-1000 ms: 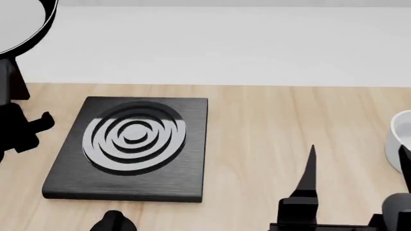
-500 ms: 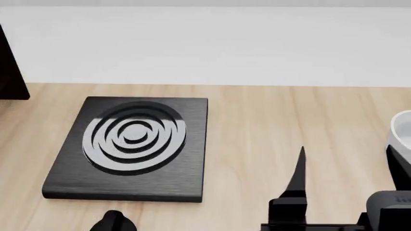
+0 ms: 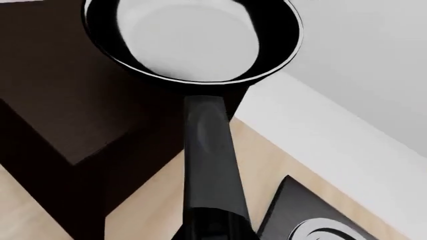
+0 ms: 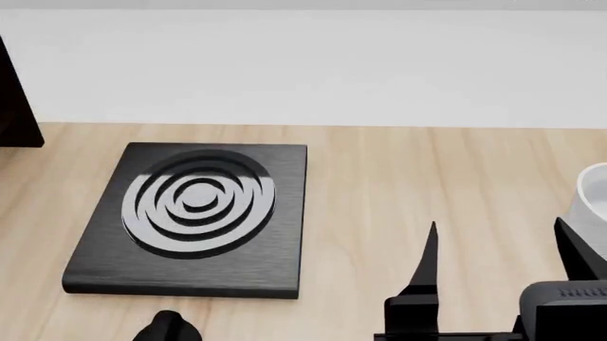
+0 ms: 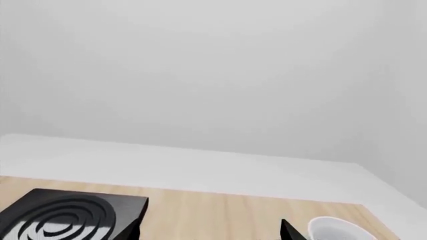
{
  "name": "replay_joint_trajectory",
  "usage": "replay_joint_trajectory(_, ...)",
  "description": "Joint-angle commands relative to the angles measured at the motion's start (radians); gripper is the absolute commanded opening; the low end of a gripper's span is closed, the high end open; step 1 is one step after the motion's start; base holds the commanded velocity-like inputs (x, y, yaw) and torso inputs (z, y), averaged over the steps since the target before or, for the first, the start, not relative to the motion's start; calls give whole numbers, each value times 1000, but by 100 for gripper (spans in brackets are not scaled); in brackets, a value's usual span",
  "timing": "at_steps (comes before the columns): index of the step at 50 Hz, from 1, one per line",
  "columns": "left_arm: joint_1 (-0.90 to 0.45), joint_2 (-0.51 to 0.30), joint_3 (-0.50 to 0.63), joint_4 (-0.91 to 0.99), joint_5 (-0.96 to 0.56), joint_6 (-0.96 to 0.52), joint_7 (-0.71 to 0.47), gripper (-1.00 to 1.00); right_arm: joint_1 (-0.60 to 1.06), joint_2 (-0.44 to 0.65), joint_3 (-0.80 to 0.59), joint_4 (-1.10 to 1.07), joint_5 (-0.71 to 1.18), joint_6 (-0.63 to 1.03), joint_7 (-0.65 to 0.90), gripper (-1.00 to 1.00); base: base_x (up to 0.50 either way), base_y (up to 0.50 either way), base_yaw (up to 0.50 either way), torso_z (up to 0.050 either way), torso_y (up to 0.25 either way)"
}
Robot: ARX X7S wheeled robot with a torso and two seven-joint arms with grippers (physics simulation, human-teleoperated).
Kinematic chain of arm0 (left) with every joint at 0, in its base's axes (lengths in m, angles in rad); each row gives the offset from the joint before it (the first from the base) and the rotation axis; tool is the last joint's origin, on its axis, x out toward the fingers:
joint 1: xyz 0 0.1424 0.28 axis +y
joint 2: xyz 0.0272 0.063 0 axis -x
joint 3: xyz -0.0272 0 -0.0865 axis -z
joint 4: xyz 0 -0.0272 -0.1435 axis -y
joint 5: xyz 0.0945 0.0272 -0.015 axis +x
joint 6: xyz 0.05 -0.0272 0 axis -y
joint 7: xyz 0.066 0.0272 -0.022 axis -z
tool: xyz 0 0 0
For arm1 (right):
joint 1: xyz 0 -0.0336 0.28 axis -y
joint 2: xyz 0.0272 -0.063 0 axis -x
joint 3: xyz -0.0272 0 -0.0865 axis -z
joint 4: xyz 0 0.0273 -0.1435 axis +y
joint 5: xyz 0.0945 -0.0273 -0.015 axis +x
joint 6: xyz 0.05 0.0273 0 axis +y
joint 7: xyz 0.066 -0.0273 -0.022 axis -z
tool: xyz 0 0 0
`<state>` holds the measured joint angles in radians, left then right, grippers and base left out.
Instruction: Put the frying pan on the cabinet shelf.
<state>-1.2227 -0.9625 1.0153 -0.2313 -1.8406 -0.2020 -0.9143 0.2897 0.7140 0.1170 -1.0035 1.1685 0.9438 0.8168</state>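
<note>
Gone from head view: frying pan (image 3: 193, 40), carried leftward, now over the cabinet shelf (image 3: 60, 100). Left hand's grip on the handle unseen (cannot tell). Right gripper (image 4: 493, 263) open, empty. Next I lower and release.

Burner plate (image 4: 195, 217): on the table (image 4: 399, 185), left of centre.
Bowl (image 4: 593, 202): on the table, far right.
Cabinet (image 4: 14, 99): at the table's far left edge.
Pan (image 3: 193, 40): above the cabinet, handle over the table.
</note>
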Motion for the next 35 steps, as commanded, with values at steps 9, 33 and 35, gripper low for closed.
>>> replay_joint_trajectory(9, -130, 58, -18, -248, 91, 12, 79, -100, 22, -4, -41, 14, -13, 11, 5, 100, 0, 0, 0, 1, 1)
replay_joint_trajectory(33, -50, 55, -10, -286, 62, 8, 82, -100, 8, -7, -88, 30, -65, -13, -19, 100, 0, 0, 0, 0, 2)
replay_joint_trajectory(35, -44, 57, -8, -291, 59, 3, 87, -100, 0, -7, -92, 34, -80, -20, -29, 100, 0, 0, 0, 0, 0)
